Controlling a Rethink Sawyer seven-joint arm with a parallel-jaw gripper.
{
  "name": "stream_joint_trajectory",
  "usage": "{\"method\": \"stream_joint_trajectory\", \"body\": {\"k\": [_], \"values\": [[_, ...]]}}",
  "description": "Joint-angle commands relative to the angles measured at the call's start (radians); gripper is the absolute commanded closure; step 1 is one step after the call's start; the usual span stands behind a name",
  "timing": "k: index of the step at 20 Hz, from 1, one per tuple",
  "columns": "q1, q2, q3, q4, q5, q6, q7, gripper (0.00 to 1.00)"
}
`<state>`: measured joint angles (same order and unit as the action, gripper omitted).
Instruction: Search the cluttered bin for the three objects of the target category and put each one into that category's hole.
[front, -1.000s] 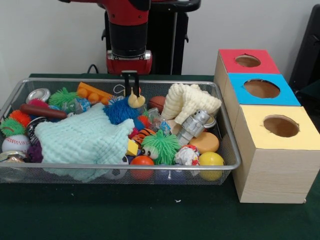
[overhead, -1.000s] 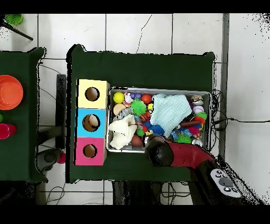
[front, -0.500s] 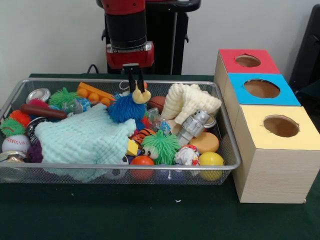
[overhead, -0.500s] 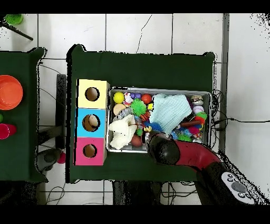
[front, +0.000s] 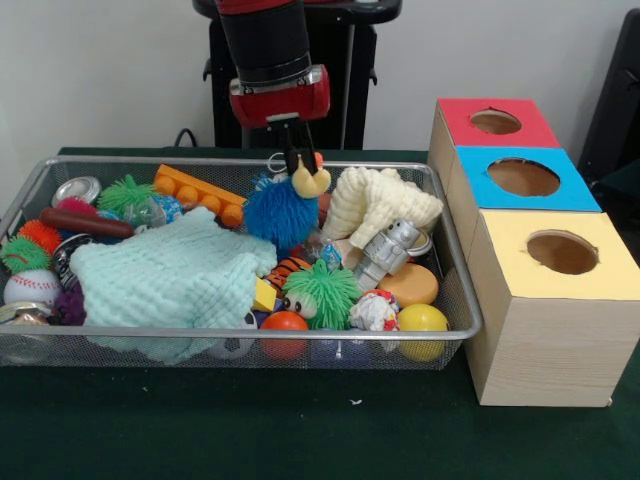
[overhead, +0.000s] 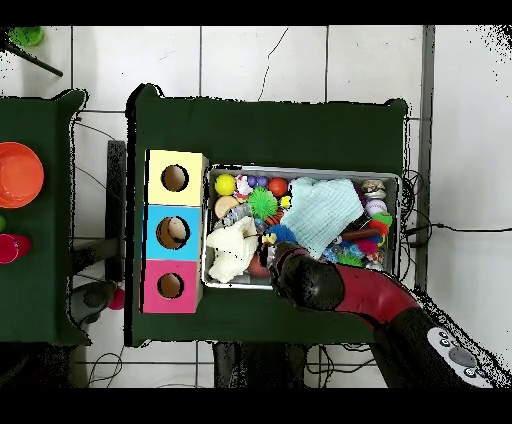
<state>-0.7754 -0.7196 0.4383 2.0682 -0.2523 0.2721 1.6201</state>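
The wire mesh bin (front: 250, 333) is full of mixed toys; in the overhead view its rim (overhead: 300, 168) lies right of the boxes. My gripper (front: 298, 168) hangs over the bin's far middle, shut on the yellow top (front: 312, 182) of a blue fuzzy toy (front: 278, 212), which hangs lifted just above the pile. In the overhead view the arm (overhead: 320, 285) covers the gripper and the blue toy (overhead: 279, 234) peeks out beside it. The wooden box has a red hole (front: 495, 122), a blue hole (front: 523, 177) and a yellow hole (front: 562, 252).
In the bin lie a mint cloth (front: 165, 275), a cream cloth (front: 380, 205), a green fuzzy toy (front: 320, 290), a silver robot figure (front: 385, 250), an orange brick (front: 200, 192), a baseball (front: 30, 287) and a yellow ball (front: 422, 320). The box row (overhead: 173, 232) adjoins the bin.
The gripper has risen and moved toward the boxes, lifting the blue fuzzy toy out of the pile by its yellow top.
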Motion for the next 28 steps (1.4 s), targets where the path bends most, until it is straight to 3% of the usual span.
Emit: {"method": "stream_joint_trajectory", "body": {"k": [1, 11, 28], "values": [[-0.033, -0.026, 0.165, 0.058, 0.087, 0.113, 0.075, 1.0], [-0.018, -0.045, 0.187, 0.093, 0.14, 0.079, 0.132, 1.0], [0.057, -0.099, 0.157, 0.138, 0.249, 0.052, 0.193, 1.0]]}}
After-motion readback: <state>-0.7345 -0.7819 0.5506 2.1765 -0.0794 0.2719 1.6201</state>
